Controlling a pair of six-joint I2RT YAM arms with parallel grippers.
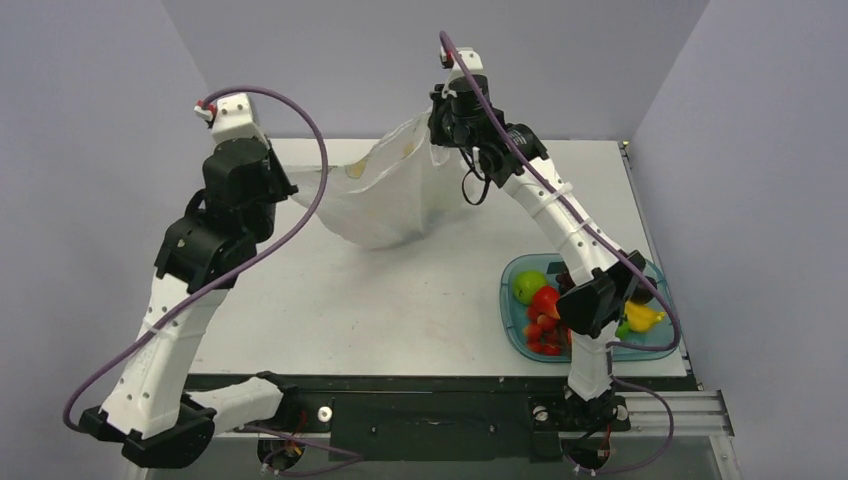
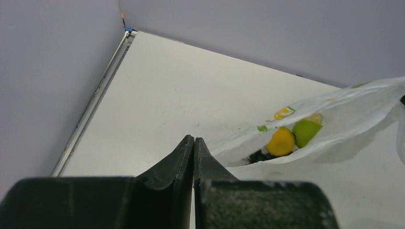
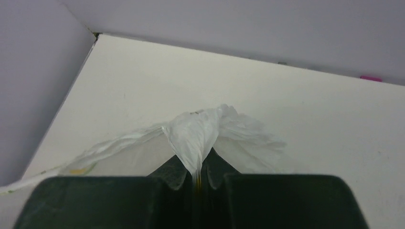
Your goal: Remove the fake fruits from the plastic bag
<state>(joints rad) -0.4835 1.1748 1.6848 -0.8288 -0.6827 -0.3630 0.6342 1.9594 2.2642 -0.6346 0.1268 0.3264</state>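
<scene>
Plastic bag (image 1: 385, 205) slung in air between both arms, belly sagging toward table (image 1: 380, 320).

Right gripper (image 3: 197, 174) clenched on bunched bag film. Left gripper (image 2: 194, 148) closed tight; bag corner stretches to it, so judged pinching it.

Partly done:
- Teal tray (image 1: 512, 335) at right already holds green apple (image 1: 527, 287), tomatoes (image 1: 545, 318), yellow fruit (image 1: 643, 318).
- Left: yellow-orange fruit (image 2: 281, 142) and green fruit (image 2: 305, 132) show through bag; dark lump beside them unclear.
</scene>
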